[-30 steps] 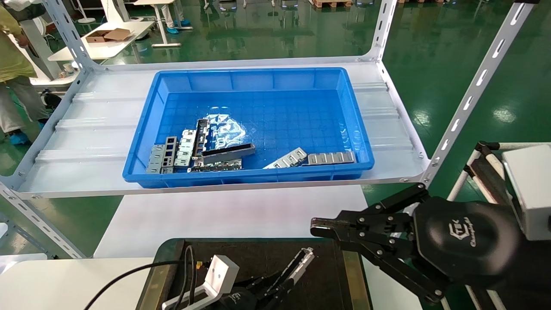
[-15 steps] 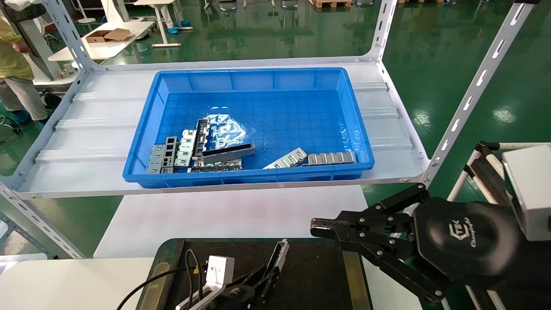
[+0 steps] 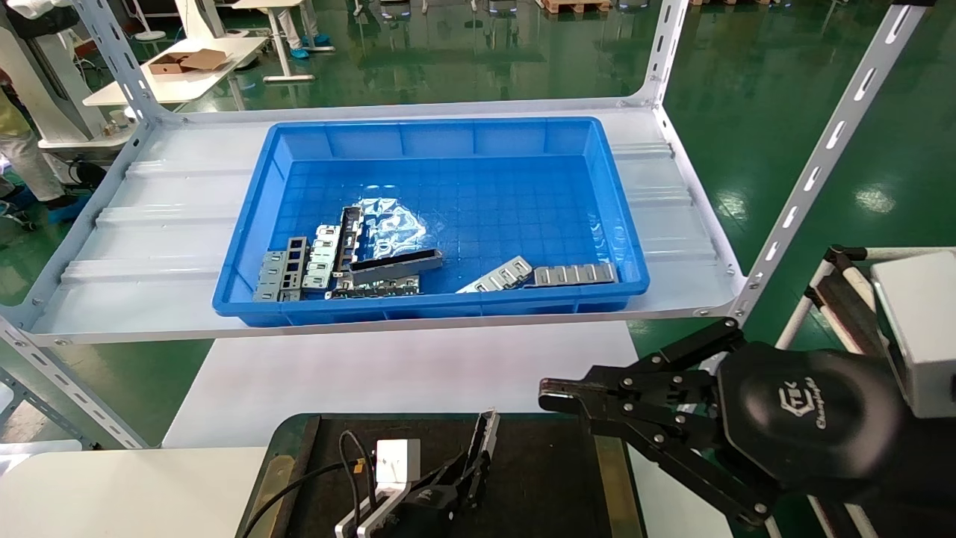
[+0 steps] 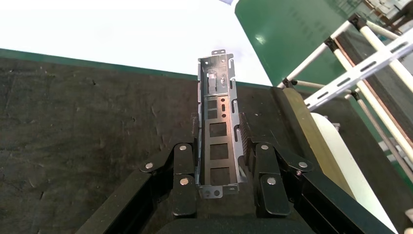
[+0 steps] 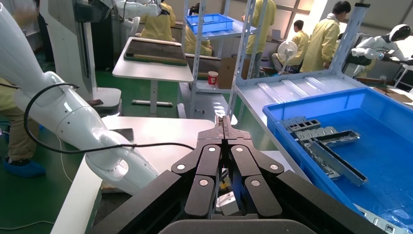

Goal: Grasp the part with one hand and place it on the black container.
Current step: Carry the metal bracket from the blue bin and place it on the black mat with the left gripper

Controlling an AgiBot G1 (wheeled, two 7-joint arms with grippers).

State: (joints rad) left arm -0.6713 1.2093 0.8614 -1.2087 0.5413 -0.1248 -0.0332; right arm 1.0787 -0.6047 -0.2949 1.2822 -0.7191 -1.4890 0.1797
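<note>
While clamped in left hand [image 4: 219,161], part [image 4: 218,122] seemingly over black container [image 4: 73,126].

The right end effector [image 3: 556,396] is matte black: flat linkage bars pinned with small silver rivets run back to a rounded black housing that bears a pale embossed logo, and behind that sits a light grey boxy wrist block. The left end effector [image 3: 478,459] is black too, with the same riveted bars, a white square camera block on its wrist and a black cable with a small yellow tag looping into it. In the right wrist view the left arm shows as smooth glossy white shells.
</note>
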